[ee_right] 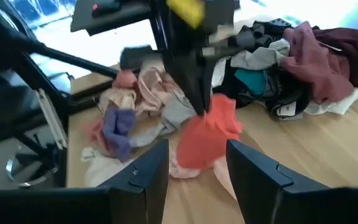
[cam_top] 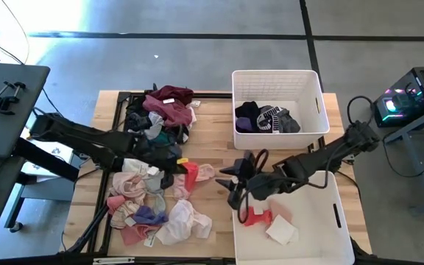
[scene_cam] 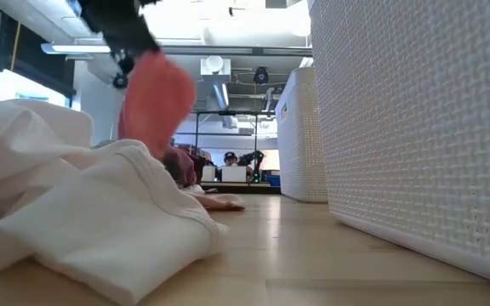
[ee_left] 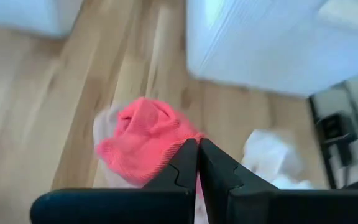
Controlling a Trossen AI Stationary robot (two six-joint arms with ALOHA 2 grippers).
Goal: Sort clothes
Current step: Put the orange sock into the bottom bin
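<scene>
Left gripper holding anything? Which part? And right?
Left gripper is shut on the red garment, pinching its upper edge so it hangs. Right gripper is open and holds nothing.

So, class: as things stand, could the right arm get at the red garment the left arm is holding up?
Probably yes. The right end effector is open and faces the red garment, with bare table between, though the left end effector is shut on it.

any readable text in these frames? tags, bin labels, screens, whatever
None can be read.
White tags on the clothes: too small to show any print.
Lit device beside the table: coloured lights only, no legible characters.
White bins: no label visible.
Red garment in the left gripper: no tag or print in view.
</scene>
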